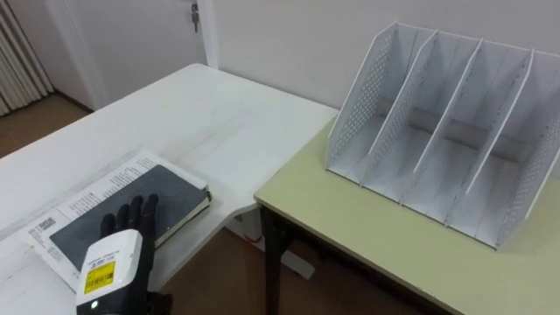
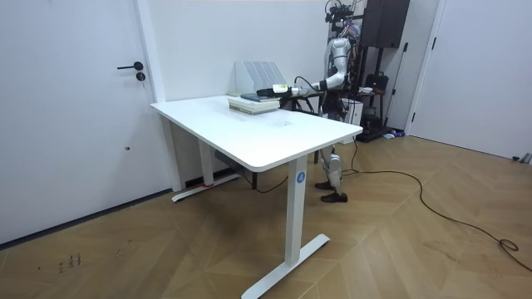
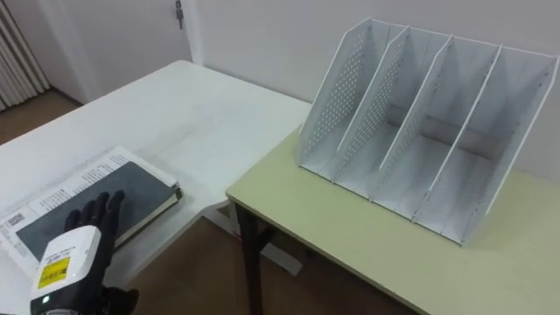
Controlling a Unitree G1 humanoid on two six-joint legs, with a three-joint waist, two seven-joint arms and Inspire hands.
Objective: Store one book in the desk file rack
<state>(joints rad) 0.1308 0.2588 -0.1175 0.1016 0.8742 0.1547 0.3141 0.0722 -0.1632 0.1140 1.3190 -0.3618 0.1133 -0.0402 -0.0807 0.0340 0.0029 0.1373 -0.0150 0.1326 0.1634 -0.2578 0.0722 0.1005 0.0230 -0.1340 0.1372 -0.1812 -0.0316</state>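
At the near left of the white surface (image 1: pixel 206 114), the left hand (image 1: pixel 129 232) lies flat on the dark book (image 1: pixel 153 197), fingers straight and slightly spread. The book rests on printed white paper (image 1: pixel 85 198). The file rack (image 1: pixel 363 109) stands well apart to the right, on the pale green surface (image 1: pixel 350 232).

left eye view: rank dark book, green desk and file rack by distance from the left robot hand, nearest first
1. Dark book: lower left on the white table, directly under the left robot hand, whose straight fingers lie on its cover.
2. Green desk: to the right, its near corner across a gap from the table.
3. File rack: upper right, standing on that desk, farther back.
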